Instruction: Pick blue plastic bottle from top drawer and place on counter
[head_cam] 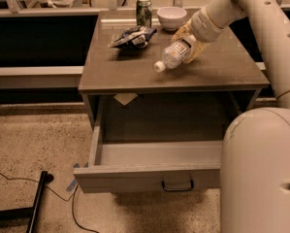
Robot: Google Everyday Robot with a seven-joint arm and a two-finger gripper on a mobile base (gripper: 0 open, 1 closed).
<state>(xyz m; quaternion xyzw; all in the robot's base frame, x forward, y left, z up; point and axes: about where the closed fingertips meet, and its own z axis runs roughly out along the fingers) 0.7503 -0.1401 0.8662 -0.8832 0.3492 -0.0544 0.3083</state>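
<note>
The blue plastic bottle is clear with a white cap and a pale label. It lies, cap to the left, on the middle of the counter. My gripper is opening at the bottle's base end, reaching in from the upper right. The top drawer stands pulled out below the counter, and its visible inside is bare. Its dark pull handle shows at the front.
A green drink can, a white bowl and a crumpled dark snack bag sit at the counter's back. My arm's large body fills the lower right. A black stand leg and cable lie on the floor at left.
</note>
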